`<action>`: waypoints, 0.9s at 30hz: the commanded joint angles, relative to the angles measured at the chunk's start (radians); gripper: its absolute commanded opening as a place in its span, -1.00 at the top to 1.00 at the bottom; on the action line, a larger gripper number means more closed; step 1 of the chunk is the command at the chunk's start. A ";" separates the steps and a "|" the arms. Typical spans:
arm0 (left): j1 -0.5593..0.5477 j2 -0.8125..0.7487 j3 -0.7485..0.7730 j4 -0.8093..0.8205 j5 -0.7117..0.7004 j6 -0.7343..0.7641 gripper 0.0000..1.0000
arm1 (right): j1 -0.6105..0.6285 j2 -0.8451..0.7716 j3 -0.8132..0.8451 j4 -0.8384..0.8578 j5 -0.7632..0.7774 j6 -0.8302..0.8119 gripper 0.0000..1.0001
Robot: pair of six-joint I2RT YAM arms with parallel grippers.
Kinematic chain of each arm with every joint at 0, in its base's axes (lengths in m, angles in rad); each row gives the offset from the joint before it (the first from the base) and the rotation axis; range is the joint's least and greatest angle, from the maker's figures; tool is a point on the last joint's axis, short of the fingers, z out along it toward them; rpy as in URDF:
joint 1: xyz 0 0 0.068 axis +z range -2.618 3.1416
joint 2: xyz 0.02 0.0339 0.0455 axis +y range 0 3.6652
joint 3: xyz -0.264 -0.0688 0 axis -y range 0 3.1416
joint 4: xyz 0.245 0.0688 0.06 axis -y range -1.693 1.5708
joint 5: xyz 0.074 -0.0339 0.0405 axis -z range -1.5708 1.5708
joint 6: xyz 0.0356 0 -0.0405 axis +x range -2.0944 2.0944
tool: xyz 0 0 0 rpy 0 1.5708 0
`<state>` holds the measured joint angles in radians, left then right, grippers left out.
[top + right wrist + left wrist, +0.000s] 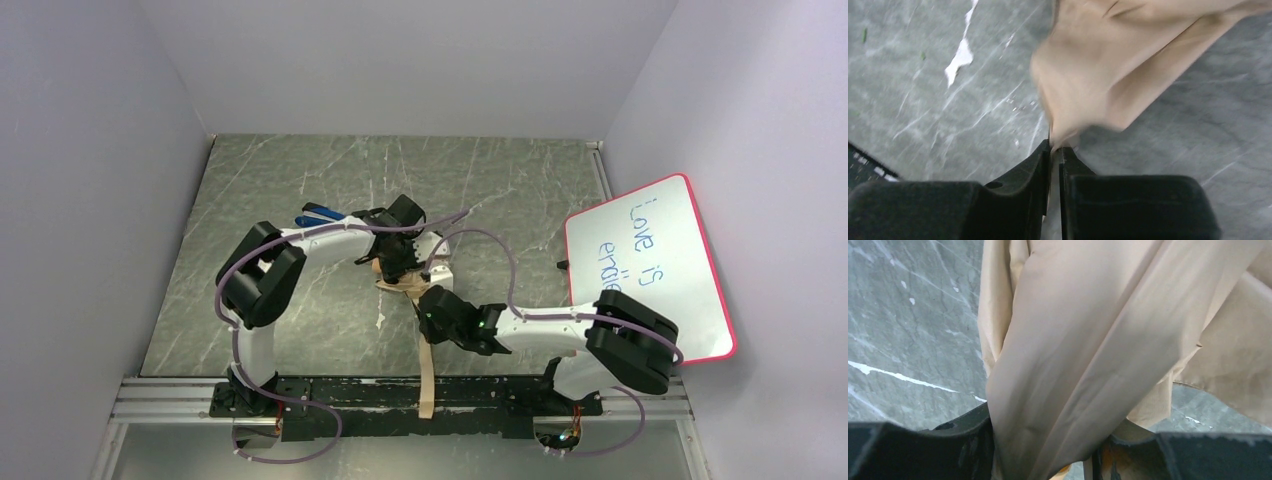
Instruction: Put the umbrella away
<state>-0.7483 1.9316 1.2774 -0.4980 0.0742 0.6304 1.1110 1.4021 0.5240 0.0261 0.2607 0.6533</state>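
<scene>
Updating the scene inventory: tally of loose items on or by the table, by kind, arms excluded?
umbrella: 1
whiteboard: 1
blue object, kind unclear: 1
Total: 3

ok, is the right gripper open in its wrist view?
No, the right gripper is shut, with its fingers nearly touching and pinching a thin fold of the umbrella fabric.
</scene>
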 commanded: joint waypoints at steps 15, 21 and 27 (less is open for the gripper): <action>0.001 0.012 -0.122 0.188 -0.183 0.003 0.90 | 0.042 -0.366 0.016 -0.403 0.112 0.101 -0.05; -0.006 -0.011 -0.178 0.255 -0.211 0.037 0.90 | -0.054 -0.448 0.088 -0.472 0.255 0.103 -0.24; -0.007 -0.037 -0.226 0.311 -0.232 0.062 0.90 | -0.384 -0.415 0.143 -0.413 0.154 -0.026 -0.26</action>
<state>-0.7624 1.8671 1.1114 -0.1902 -0.0864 0.6552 0.8764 0.9756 0.6285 -0.3946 0.4191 0.7052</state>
